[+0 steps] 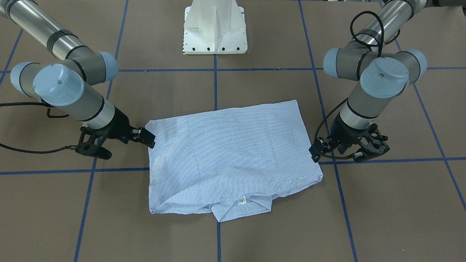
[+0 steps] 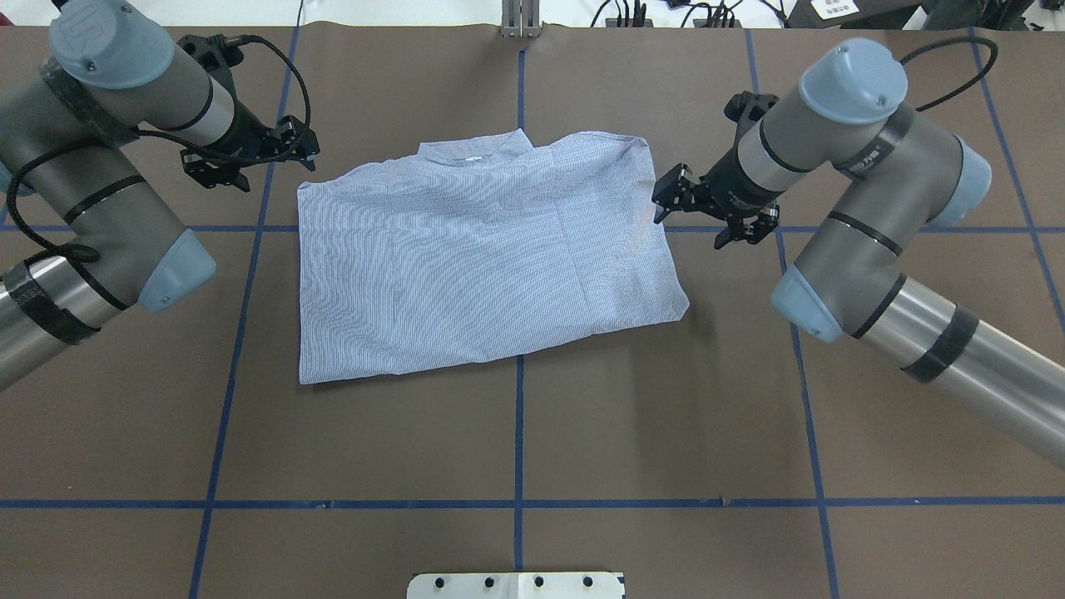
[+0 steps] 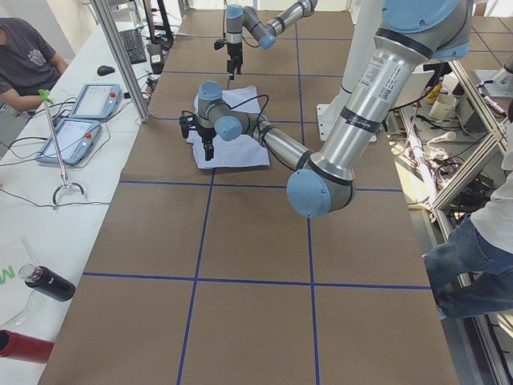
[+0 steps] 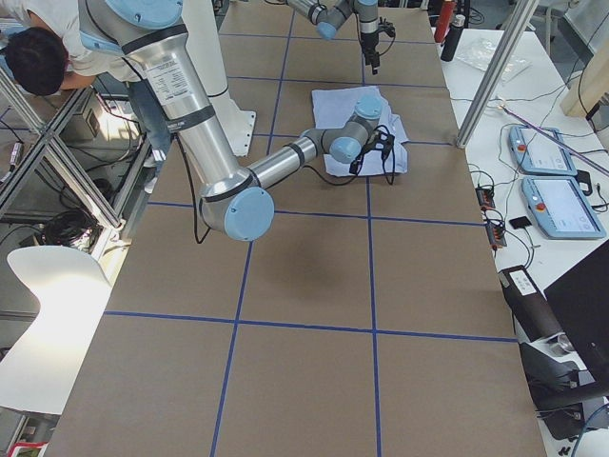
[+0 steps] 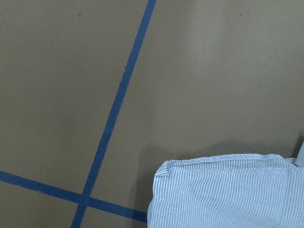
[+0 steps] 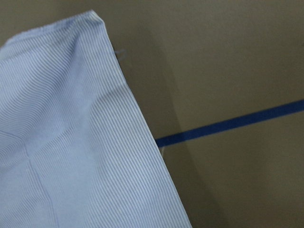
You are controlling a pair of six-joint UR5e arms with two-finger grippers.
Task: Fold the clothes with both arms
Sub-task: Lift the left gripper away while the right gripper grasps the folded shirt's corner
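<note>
**Exterior front-facing.** The shirt (image 1: 233,153) lies folded into a rough rectangle on the table (image 1: 382,218), between the two grippers. The collar (image 1: 251,210) and neck tag (image 1: 241,200) show at the edge farthest from the robot. The right gripper (image 1: 127,147) has its fingers spread wide. Its inner finger (image 1: 145,137) sits at the shirt's side edge, and contact cannot be confirmed. Its outer finger is over bare table. The left gripper (image 1: 344,153) is also spread wide, with its inner finger just beside the opposite side edge.

**Overhead exterior.** The left gripper (image 2: 270,166) is spread wide, and the shirt (image 2: 482,258) begins just past its inner finger, not touching it. The right gripper (image 2: 691,223) is spread wide, with its inner finger just beside the shirt's side edge. The collar (image 2: 474,150) lies on the far side, roughly level with both sets of fingers.

**Exterior left.** The near left gripper (image 3: 200,135) points down at the shirt's (image 3: 240,148) near edge. Finger spacing cannot be told here.

**Exterior right.** The near right gripper (image 4: 381,150) hangs at the shirt's (image 4: 333,105) near edge. Finger spacing cannot be told here.

**Left wrist-mounted.** A hemmed shirt (image 5: 228,194) corner lies below the camera, beside crossing blue tape lines (image 5: 114,114).

**Right wrist-mounted.** A shirt (image 6: 71,142) side edge runs diagonally, crossing a blue tape line (image 6: 232,123).
</note>
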